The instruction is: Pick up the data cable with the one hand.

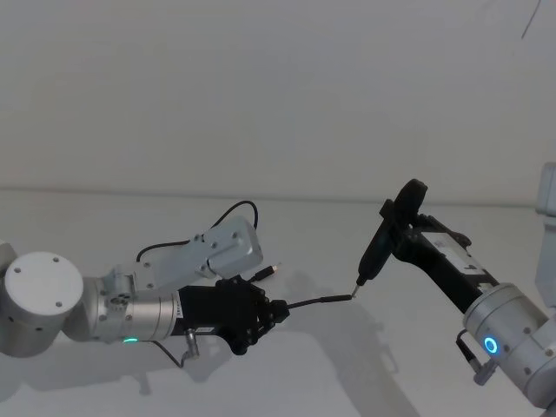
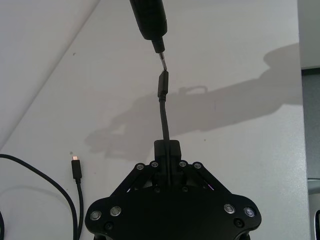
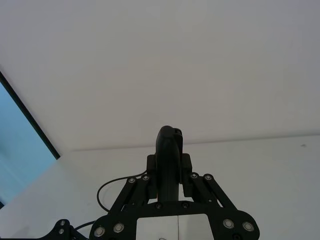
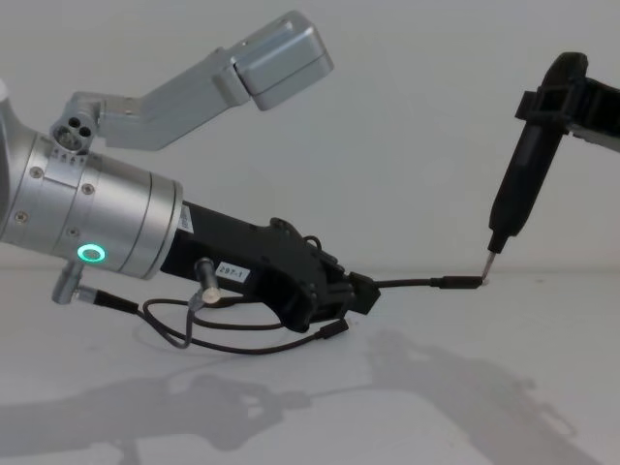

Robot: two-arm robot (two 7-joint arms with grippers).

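So the left hand [image 4: 360, 294] is closest to me, down low over the white desk [image 4: 465, 407], and it's clamped on one branch of the data cable [image 4: 426, 283], pinching it just behind the plug. That stub sticks straight out from the jaws, roughly level, with the plug [image 2: 163, 84] hanging out at the far end. I guess it's held short like that so the end stays stiff and doesn't droop. The grab looks basically done to me.

The rest of the cable trails back under the hand in loose loops on the desk, and another branch with its own little plug [image 2: 76, 167] lies flat just beside the hand. One loop arches up behind the arm too [image 1: 243, 208]. If the hand lifts, that slack could drag or snag on the arm's own fittings, so worth watching.

Further out, the right hand [image 3: 169, 172] is closed around a slim black tool [image 4: 528, 179], holding it tilted, tip down. The thin tip [image 2: 162, 60] sits right at the end of the held plug, touching or near enough that I can't say which. That tool is the one thing in the way of a push forward.
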